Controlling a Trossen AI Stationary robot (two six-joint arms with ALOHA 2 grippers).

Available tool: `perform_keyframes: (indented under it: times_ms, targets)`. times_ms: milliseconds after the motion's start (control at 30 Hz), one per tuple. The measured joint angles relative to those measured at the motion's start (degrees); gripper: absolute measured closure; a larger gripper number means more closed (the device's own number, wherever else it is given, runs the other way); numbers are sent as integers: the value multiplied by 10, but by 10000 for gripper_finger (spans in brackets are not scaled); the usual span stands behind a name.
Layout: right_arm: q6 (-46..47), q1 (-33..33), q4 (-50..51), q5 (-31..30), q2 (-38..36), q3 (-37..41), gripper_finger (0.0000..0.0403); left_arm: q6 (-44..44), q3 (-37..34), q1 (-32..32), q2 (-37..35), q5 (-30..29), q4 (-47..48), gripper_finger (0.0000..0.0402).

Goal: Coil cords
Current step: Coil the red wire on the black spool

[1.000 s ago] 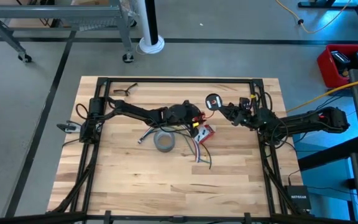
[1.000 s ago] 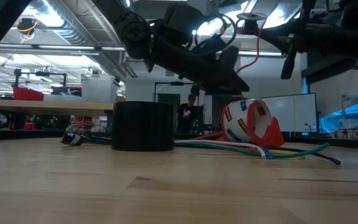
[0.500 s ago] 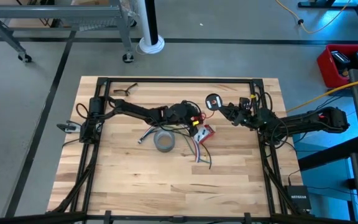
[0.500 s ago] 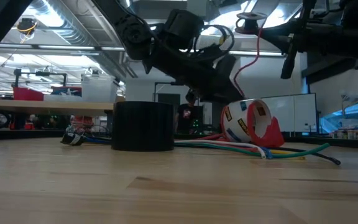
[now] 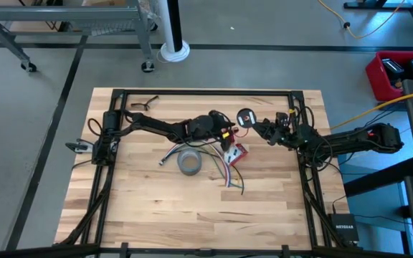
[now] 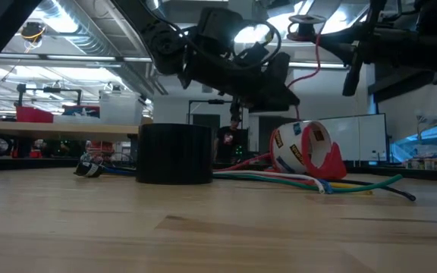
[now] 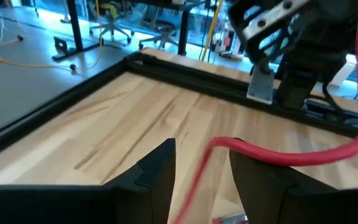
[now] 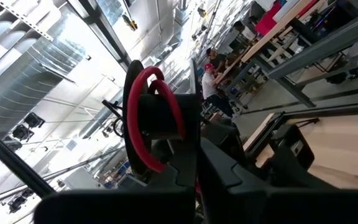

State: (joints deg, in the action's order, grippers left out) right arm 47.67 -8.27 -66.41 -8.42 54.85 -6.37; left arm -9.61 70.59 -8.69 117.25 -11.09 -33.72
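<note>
Step in hand: winding. My right gripper clamps the small black round spool with thin red wire looped on; my left gripper, parted, straddles the wire mid-table. Next: guide slack around.

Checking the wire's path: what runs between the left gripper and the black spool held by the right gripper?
The red wire spans it, from the left gripper up to the black spool in the right gripper, clearest in the low view.
</note>
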Motion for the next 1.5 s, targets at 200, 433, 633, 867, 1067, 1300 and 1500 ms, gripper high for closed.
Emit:
perform_keyframes:
  times_ms: [200, 433, 633, 867, 1067, 1300, 1500]
  targets:
    - [0, 0, 0, 5, 0, 0, 399, -4, 0, 0, 0, -1, 0, 263]
    - [0, 0, 0, 5, 0, 0, 400, -5, 0, 3, 0, 4, 0, 325]
    - [0, 0, 0, 5, 0, 0, 399, -5, 0, 5, 0, 6, -10, 362]
    - [0, 0, 0, 5, 0, 0, 398, -24, 0, 6, 0, 6, -31, 397]
    - [0, 0, 0, 5, 0, 0, 400, -55, 0, 6, 0, 5, 0, 399]
    - [0, 0, 1, 1, 0, 0, 400, -126, 0, 5, 0, -40, 118, 400]
    - [0, 0, 21, 0, 0, 0, 399, -142, 0, -13, -29, -74, 222, 401]
